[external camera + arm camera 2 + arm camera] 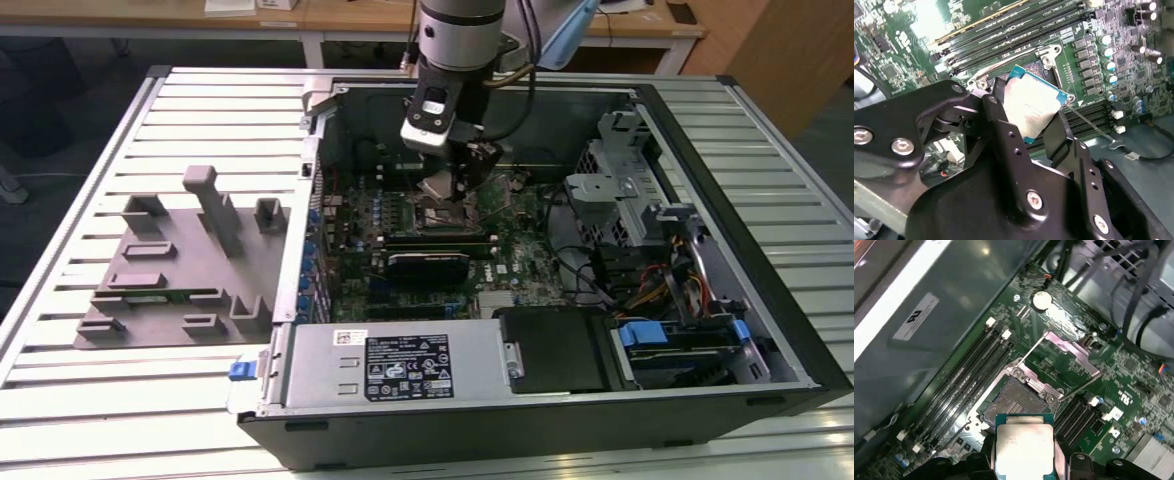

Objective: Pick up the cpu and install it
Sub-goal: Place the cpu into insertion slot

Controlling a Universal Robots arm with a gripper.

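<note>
Clearly, the cpu [1031, 107] is clamped by its edges between the black fingers [1001, 115] of the gripper [1029, 120] and is held tilted, close over the open socket [1013, 401] (whose metal plate is folded back), not yet seated. Empty memory slots [969, 375] are seen beside the socket on the motherboard [1134, 385].

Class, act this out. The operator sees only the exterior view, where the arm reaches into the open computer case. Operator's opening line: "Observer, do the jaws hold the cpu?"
Observer: Yes. In the second wrist view the cpu is clamped between the jaws, tilted, silvery top showing.
Operator: Is the socket open to take it?
Observer: In the first wrist view the socket is empty, and its metal cover plate is swung open.
</note>
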